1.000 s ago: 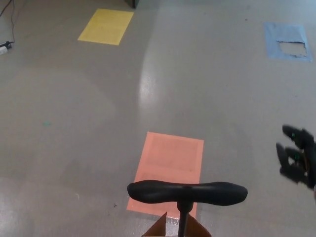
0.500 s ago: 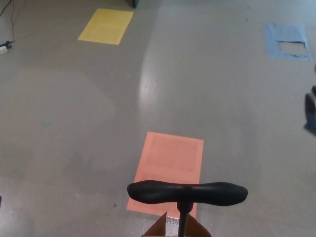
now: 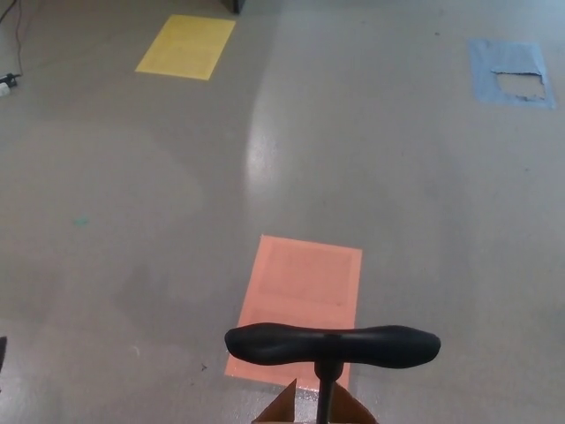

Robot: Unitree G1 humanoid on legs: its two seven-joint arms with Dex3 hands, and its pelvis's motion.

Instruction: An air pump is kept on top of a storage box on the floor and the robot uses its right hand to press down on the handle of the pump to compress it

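- Pump handle point(image 3: 333, 344), black and T-shaped, lies crosswise near the bottom middle of the head view, level from left to right, with nothing touching it.
- Rod point(image 3: 325, 397), thin and dark, runs straight down from the middle of the handle to the bottom edge of the picture.
- Storage box point(image 3: 282, 410) shows only as brown cardboard flaps on either side of the rod at the very bottom edge; the body of the pump is out of frame.
- Neither robot hand shows in the picture beyond a fingertip of the left one, so whether either one is released, clenched or grasping cannot be told.
- Floor point(image 3: 397, 177) is grey and glossy, with a pale streak of reflected light running up the middle.
- Orange rectangle point(image 3: 298, 296) is marked on the floor just beyond the handle; its near edge shows below the handle.
- Yellow rectangle point(image 3: 185, 47) lies far off at the upper left.
- Blue patch point(image 3: 503, 72), torn open in its middle, lies at the upper right.
- Cable point(image 3: 19, 35) trails down the upper left corner to a small white object point(image 3: 4, 86) at the left edge.
- A small dark sliver at the lower left edge is that fingertip of the left hand.
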